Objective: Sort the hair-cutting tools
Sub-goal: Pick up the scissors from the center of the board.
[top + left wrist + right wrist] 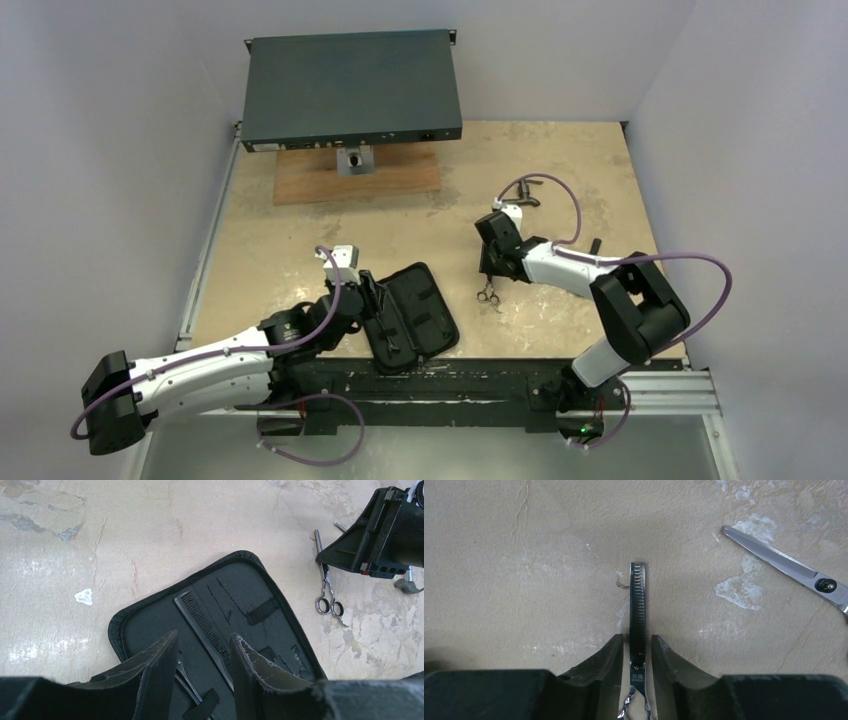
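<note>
From above, the right claw (489, 274) stands over silver toothed scissors (488, 294) on the mottled beige worktop (300, 235), right of an open black zip case (428, 318). Left wrist: the left claw (202, 641), half spread and empty, hangs over a slim ribbed black comb (199, 621) lying in the case's matte lining. Right wrist: the right claw is narrow, astride the toothed scissors, slivers of worktop showing either side; plain polished scissors (784, 566) lie apart.

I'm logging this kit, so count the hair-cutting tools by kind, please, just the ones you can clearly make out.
Thinning scissors: 1
Plain scissors: 1
Black comb: 1
Total: 3, plus a mostly hidden metal piece in the case.
</note>
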You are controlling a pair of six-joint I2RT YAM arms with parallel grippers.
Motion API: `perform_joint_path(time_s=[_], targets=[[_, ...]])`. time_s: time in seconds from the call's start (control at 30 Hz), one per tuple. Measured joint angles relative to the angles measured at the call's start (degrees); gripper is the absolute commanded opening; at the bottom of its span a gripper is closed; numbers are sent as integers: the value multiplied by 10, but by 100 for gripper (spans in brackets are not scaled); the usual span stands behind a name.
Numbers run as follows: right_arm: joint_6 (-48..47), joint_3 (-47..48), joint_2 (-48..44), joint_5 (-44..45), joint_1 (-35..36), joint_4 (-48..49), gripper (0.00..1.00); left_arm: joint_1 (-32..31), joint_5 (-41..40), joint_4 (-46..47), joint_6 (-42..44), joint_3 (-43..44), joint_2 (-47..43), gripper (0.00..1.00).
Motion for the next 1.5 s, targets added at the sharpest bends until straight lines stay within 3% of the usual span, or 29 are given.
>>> perform_joint_path(time_s=[0.13, 0.5, 0.83, 0.97, 1.27, 1.5], targets=[[1, -1, -11, -1, 0, -10, 33, 0, 0, 0, 0, 0, 0, 42], [8, -14, -34, -31, 0, -19, 31, 0, 0, 1, 0, 0, 13, 42], [9, -18, -30, -46, 0, -18, 0, 0, 0, -9, 0, 0, -4, 42], [9, -20, -39, -45, 0, -19, 0, 0, -2, -17, 0, 1, -10, 42], [-11, -22, -184, -27, 16, -74, 0, 0, -7, -20, 1, 13, 1, 42], [-22, 23, -256, 2, 122, -145, 0, 0, -10, -20, 6, 22, 16, 42]])
